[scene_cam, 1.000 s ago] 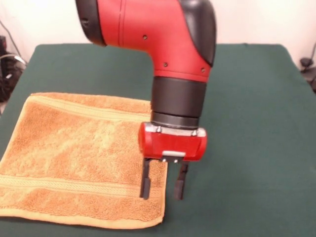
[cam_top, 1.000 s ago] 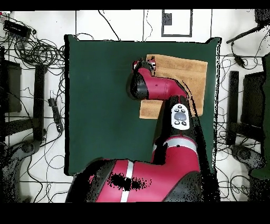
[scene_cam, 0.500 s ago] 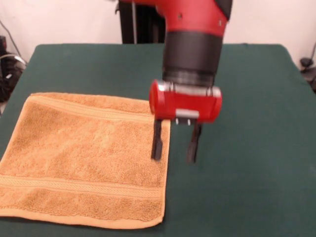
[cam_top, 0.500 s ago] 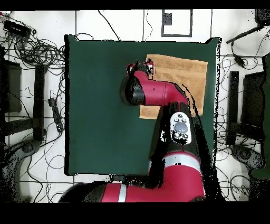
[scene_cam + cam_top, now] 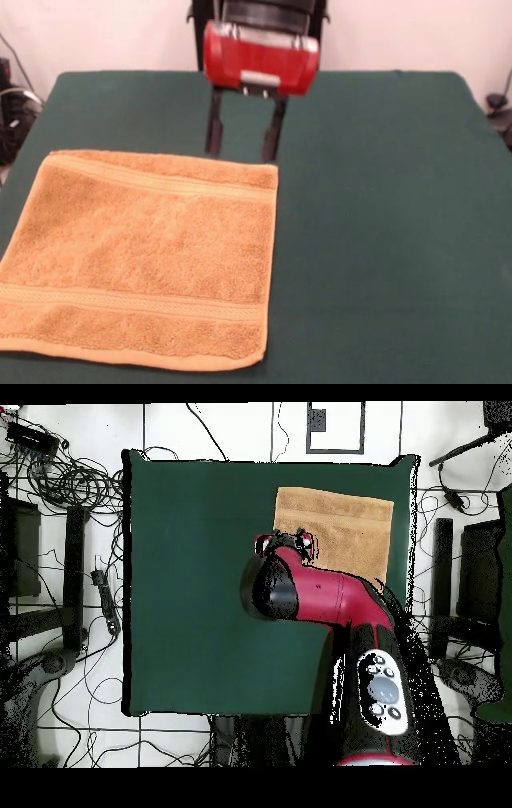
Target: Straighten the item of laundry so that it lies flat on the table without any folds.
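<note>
Since the towel [image 5: 144,256] lies spread on the near left part of the table [image 5: 384,240] with no fold visible (task judged complete), I hold my gripper [image 5: 242,152] released, empty, raised above its right edge.

Big dark green felt table [image 5: 384,240], and the only thing on it is a golden-orange terry hand towel [image 5: 140,256], spread flat at the near left, woven bands along its far and near edges, stopping a little short of the table's near edge.
</note>
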